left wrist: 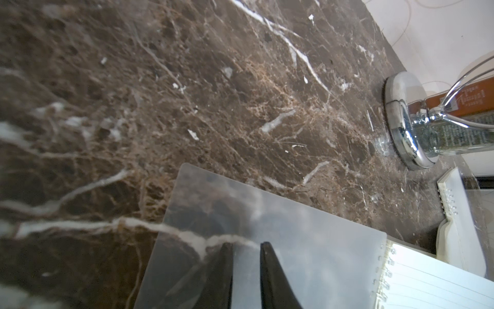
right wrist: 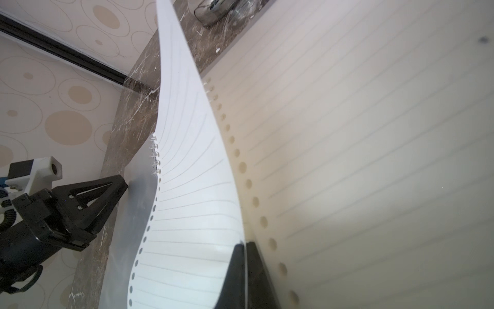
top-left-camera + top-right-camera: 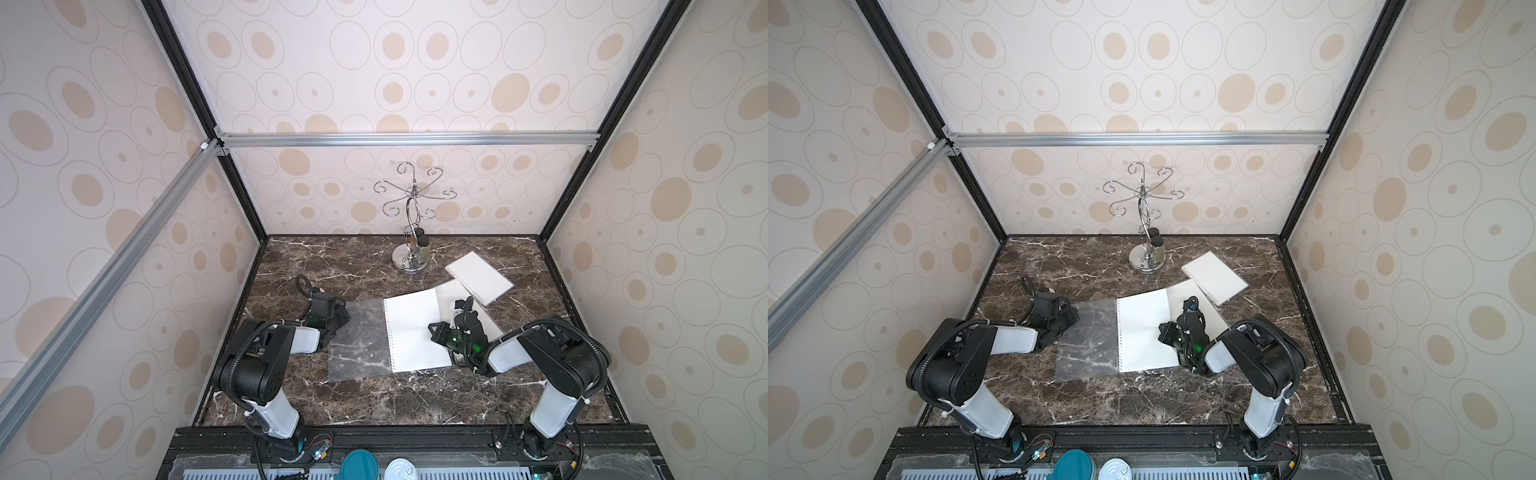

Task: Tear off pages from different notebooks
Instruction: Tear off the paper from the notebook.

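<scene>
The lined page of the open notebook, which lies mid-surface, curls up from the wire coil, and the right gripper is clenched on its free edge. Thin, light and limp, the page will probably rip raggedly unless it is taken near a corner and drawn along the punched holes. The left gripper, jaws narrowly apart and holding nothing, rests on the translucent cover, pinning it to the surface. A second notebook lies nearby, toward the chrome stand.

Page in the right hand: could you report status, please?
Right hand shut on page, partly off the coil. Left hand slightly open, pressing cover. Second notebook lies close beyond, not blocking.
</scene>
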